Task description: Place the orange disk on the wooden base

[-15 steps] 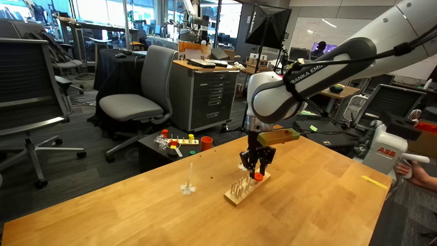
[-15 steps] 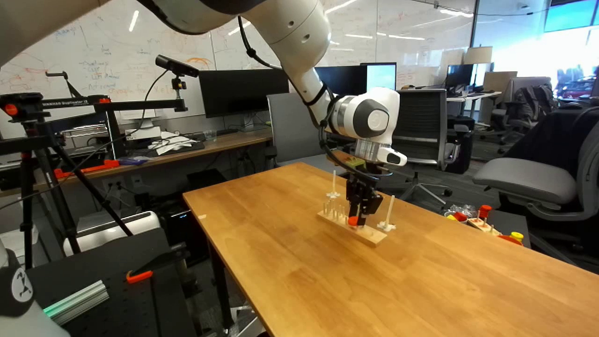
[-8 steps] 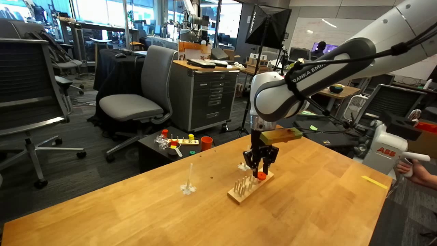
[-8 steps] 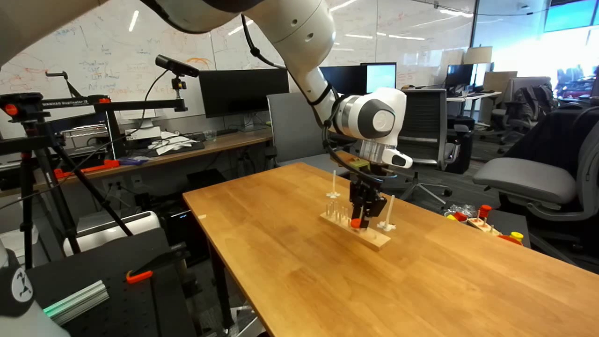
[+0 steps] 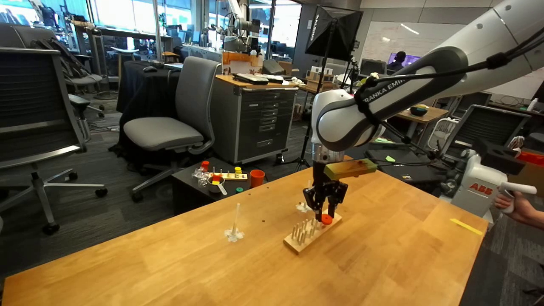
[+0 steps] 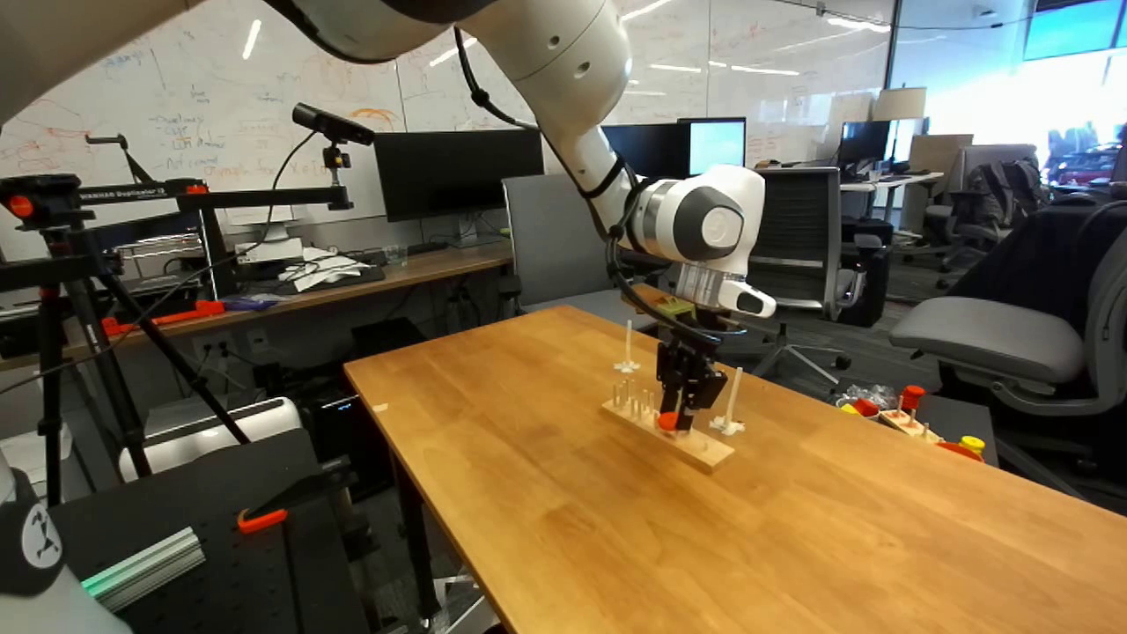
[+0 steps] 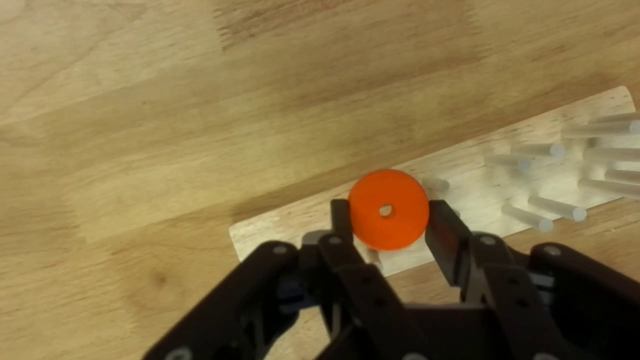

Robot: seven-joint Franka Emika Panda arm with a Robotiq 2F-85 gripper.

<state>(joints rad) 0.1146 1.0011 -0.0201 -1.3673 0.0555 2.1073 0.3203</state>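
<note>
Well, the end effector (image 5: 324, 216) is pinching the orange disk (image 7: 399, 212) by its rim, the jaws standing parted just enough to span it and pressing on opposite edges. The disk is lying flat-faced over the wooden base (image 7: 287, 222), beside some slim round pegs (image 7: 535, 150); whether it is touching the wood, I am not managing to tell. To me it is looking light, stiff and a little slick, plastic or painted wood perhaps, and hardly fragile. Holding it across the rim is making good sense, I'm thinking: the top is being left free, and the small central hole is letting pale wood show through. That curved edge could be slipping or twisting under an uneven squeeze, though. The base is showing as a pale, smooth, straight-edged plank, while the worktop (image 5: 170, 263) is spreading beneath in honey-coloured, streaky boards.
</note>
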